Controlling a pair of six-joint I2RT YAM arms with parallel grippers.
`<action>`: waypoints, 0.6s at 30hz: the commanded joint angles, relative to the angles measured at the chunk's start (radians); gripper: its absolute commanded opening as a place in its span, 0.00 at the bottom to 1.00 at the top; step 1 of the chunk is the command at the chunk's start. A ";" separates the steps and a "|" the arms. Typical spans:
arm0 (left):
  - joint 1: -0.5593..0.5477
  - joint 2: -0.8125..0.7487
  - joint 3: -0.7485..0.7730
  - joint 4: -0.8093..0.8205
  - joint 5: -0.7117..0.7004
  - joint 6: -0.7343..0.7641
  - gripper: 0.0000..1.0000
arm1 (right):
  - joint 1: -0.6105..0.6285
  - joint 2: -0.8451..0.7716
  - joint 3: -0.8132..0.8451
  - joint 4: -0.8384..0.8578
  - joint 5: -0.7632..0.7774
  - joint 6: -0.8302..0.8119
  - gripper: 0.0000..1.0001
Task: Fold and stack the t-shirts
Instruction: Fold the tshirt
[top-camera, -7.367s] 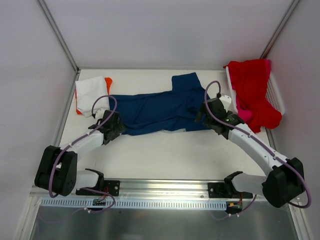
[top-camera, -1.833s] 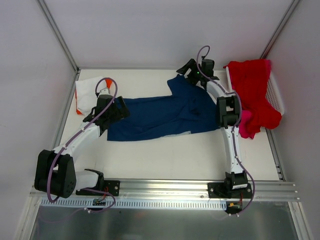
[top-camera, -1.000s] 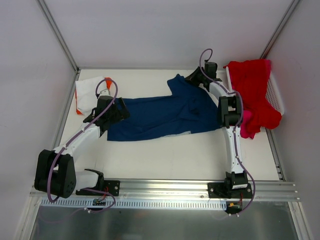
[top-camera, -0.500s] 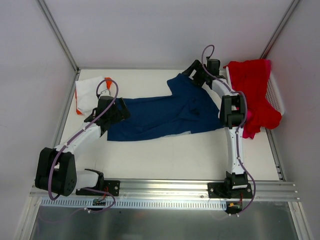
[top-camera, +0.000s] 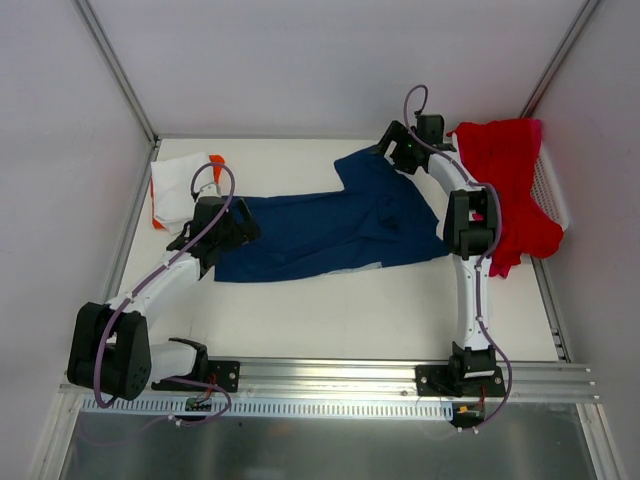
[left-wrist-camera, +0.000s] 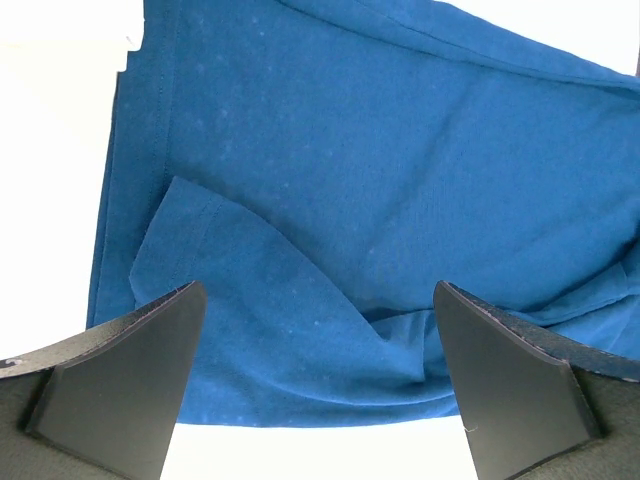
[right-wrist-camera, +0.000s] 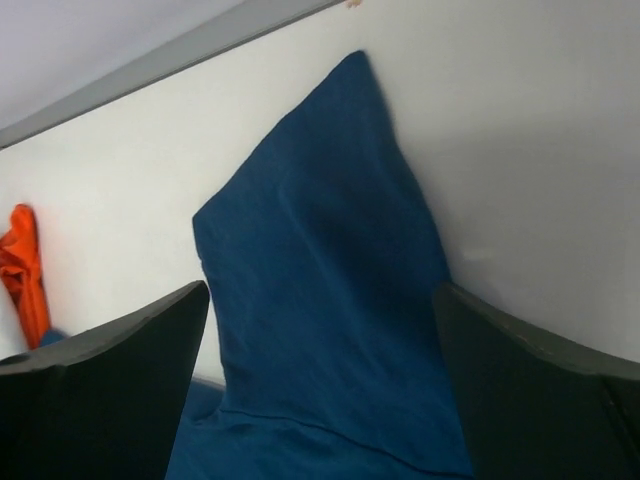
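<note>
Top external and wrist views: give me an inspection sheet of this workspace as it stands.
Surface: white table, no stains seen.
Job's things: navy t-shirt spread out, wrinkled, unfolded; folded white t-shirt on an orange t-shirt at far left; red t-shirt draped over the white mesh basket at far right.
Clutter: nothing seen.
Grippers: left gripper open over the navy t-shirt's left end; right gripper open over its far right corner; neither holds anything.
Cables: purple cables looped along both arms.
Surroundings: white walls, metal frame posts, rail at the near edge.
</note>
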 joint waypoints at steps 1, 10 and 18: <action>-0.010 -0.030 -0.003 0.022 0.024 0.000 0.99 | -0.021 -0.081 0.110 -0.100 0.095 -0.120 1.00; -0.010 -0.016 0.006 0.024 0.019 0.000 0.99 | -0.047 -0.029 0.160 -0.128 0.106 -0.149 0.99; -0.010 0.010 0.000 0.030 0.007 0.000 0.99 | -0.054 0.035 0.196 -0.108 0.082 -0.131 0.99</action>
